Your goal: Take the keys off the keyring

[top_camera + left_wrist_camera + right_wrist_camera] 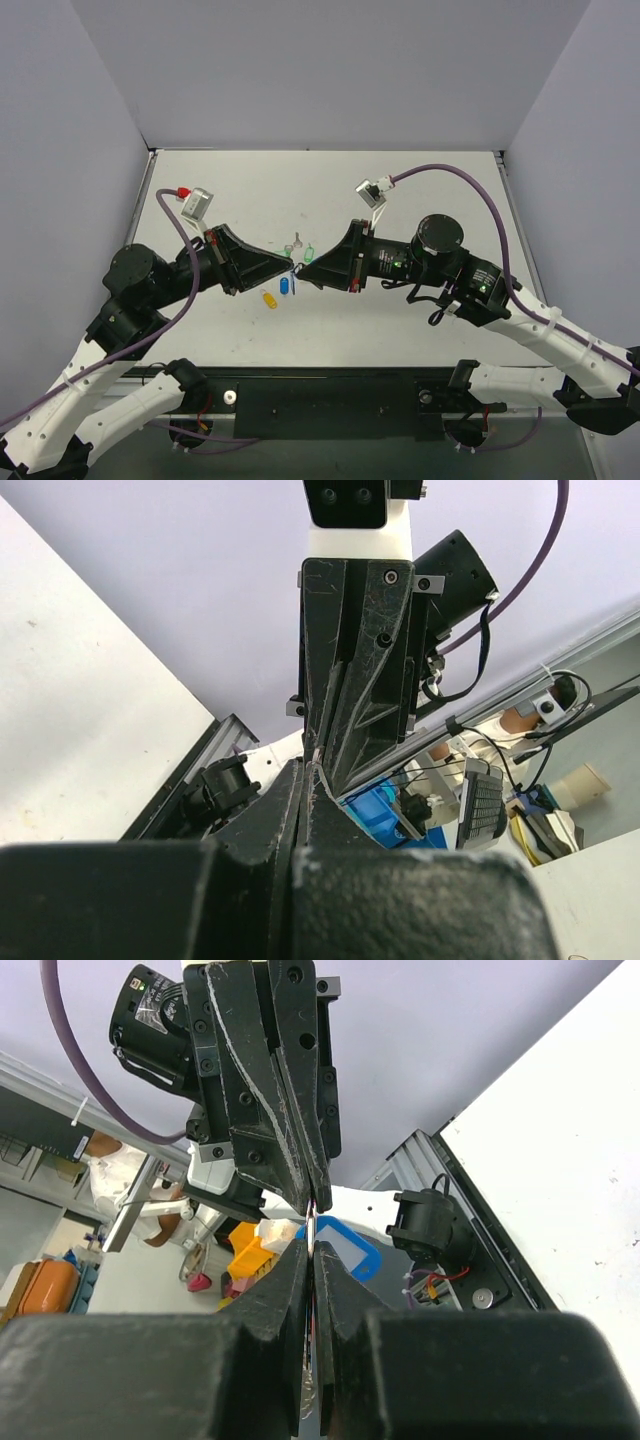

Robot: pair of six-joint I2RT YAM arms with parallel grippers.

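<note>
My two grippers meet tip to tip above the middle of the table. My right gripper (303, 270) (312, 1245) is shut on a thin silver-grey key (313, 1230), seen edge-on between its fingers. My left gripper (291, 264) (305, 770) is shut too, on the keyring, whose tiny metal ring shows between the fingertips. The light-blue tag (348, 1250) with its white label window hangs just beside the touching tips. It also shows in the top view (287, 285) below the left fingertips. Both are held above the table.
A yellow tag (269, 299) lies near the left gripper's tip. A green tag (308, 252) and one loose grey key (296, 241) lie just behind the grippers. White walls close the table (420, 190) at the back and both sides.
</note>
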